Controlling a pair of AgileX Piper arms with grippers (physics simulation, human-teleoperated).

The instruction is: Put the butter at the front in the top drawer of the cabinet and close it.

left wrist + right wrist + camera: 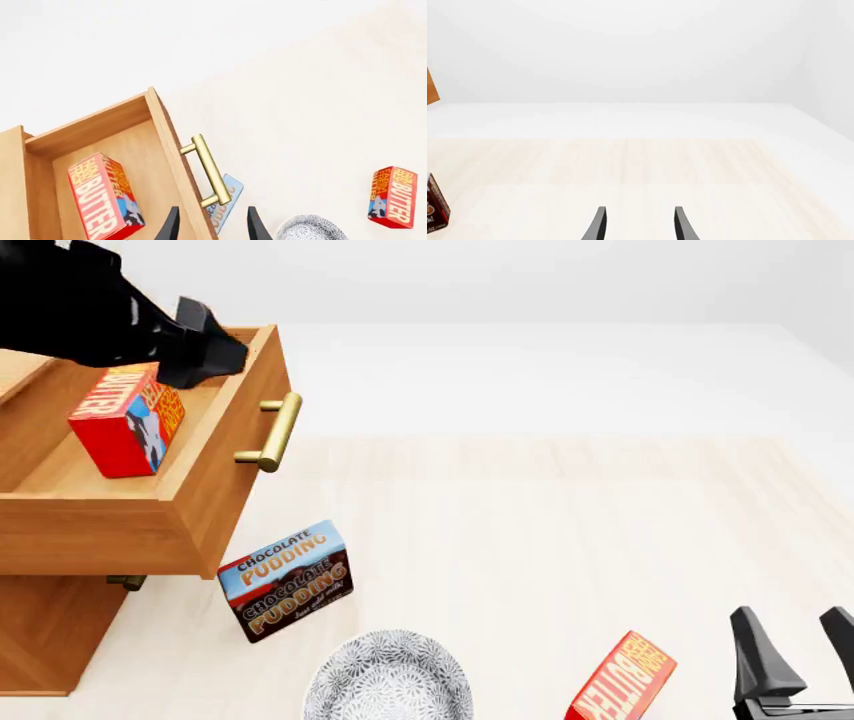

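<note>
Light-brown wood fills the left of the front view: the cabinet (pixel 54 625) stands at the lower left, and its top drawer (pixel 200 480) juts out open above it, the brass bar handle (pixel 276 432) on its front panel. A sliver of the lower drawer's handle (pixel 127 582) shows under the open drawer.

The pale wooden table (pixel 561 530) takes up the rest of the frame.

The left arm (pixel 80 310) reaches in from the upper left corner, black and bulky, extended over the open drawer with its gripper (pixel 212 225) pointing down toward the drawer's front edge. In the left wrist view its two dark fingers stand spread with nothing between them, one on each side of the drawer's front panel.

The right gripper (pixel 801 645) sits low in the lower right corner, fingers upright, apart and empty; the right wrist view shows mostly bare table past them.

A grey patterned plate (pixel 387 680) lies at the bottom centre. The Chocolate Pudding box (pixel 284 580) stands tilted just below the drawer front, left of centre.

The butter (pixel 127 420) lies inside the top drawer, resting tilted on the drawer floor, free of the fingers. The second butter carton (pixel 625 680) stands on the table at the bottom, right of the plate.
</note>
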